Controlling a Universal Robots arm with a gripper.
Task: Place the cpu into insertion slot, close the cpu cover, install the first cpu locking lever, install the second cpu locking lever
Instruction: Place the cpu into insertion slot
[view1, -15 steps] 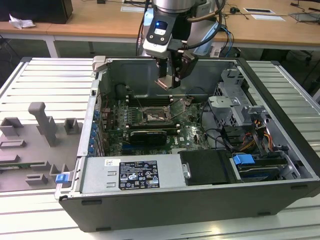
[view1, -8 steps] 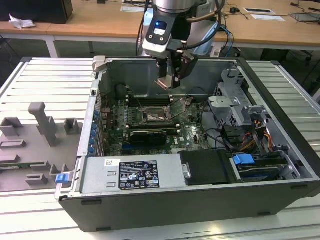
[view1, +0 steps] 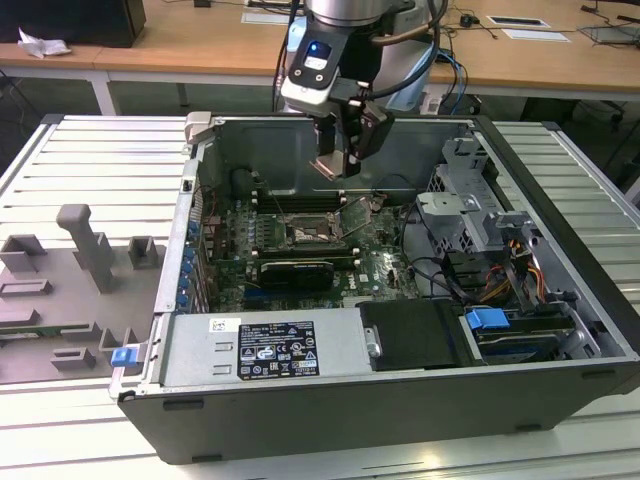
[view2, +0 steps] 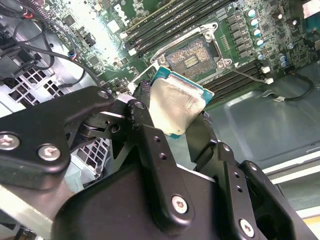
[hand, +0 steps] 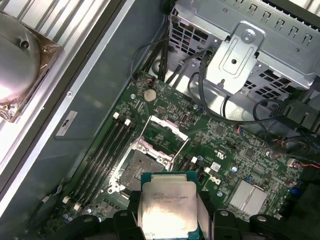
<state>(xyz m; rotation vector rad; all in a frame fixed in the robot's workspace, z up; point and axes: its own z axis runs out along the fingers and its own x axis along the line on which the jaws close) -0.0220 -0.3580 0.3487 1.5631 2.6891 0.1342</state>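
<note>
My gripper (view1: 345, 160) hangs inside the open computer case, above the motherboard and shut on the cpu (view2: 176, 107). The black fingers (view2: 145, 107) clamp two opposite edges of the chip, whose silver-grey top and teal rim face the cameras in both wrist views. In the first wrist view the cpu (hand: 167, 207) is poised just short of the insertion slot (hand: 142, 167). The insertion slot (view1: 312, 233) is a dark bare square in a silver frame. The cpu cover (hand: 162, 131) stands flipped open at the slot's far side. The insertion slot (view2: 192, 57) lies uncovered past the chip.
Long black memory slots (hand: 102, 150) flank the socket. A black expansion card (view1: 295, 270) lies in front of it, with a silver drive cage (view1: 470, 200) and cables (view1: 440, 270) at the exterior view's right. A grey fixture tray (view1: 70, 290) sits outside the case.
</note>
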